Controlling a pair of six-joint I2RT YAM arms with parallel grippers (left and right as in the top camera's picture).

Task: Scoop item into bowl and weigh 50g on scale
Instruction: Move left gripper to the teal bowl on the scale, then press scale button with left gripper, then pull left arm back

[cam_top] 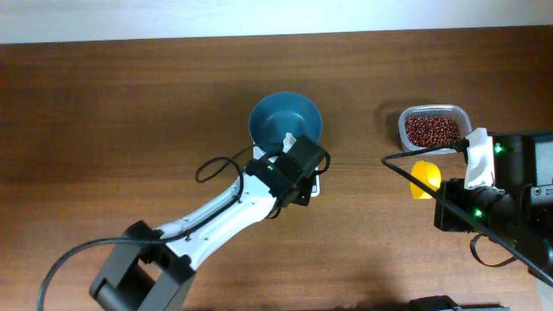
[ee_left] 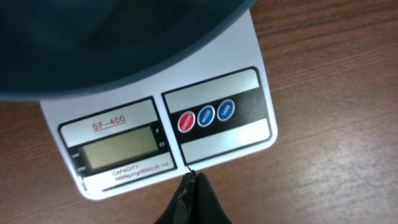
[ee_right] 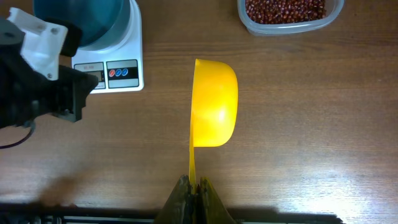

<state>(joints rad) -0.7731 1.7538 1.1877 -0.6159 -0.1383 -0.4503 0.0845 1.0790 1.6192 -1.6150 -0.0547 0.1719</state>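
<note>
The teal bowl (cam_top: 285, 118) stands on the white scale (ee_left: 168, 127), whose display is blank. My left gripper (ee_left: 191, 177) is shut and empty, its tips right at the scale's front edge below the red and blue buttons; from overhead the left gripper (cam_top: 302, 186) hides most of the scale. A yellow scoop (ee_right: 214, 102) is turned on its side above the table, and my right gripper (ee_right: 196, 185) is shut on its thin handle. The reddish-brown beans (ee_right: 285, 9) lie in a clear tub beyond the scoop. I cannot see inside the bowl from the wrist views.
The clear tub (cam_top: 433, 129) stands at the back right, just behind the scoop (cam_top: 423, 179) and the right gripper (cam_top: 442, 197). The left arm (ee_right: 37, 81) and its cable reach across the table's middle to the scale. Bare wood lies between scale and scoop.
</note>
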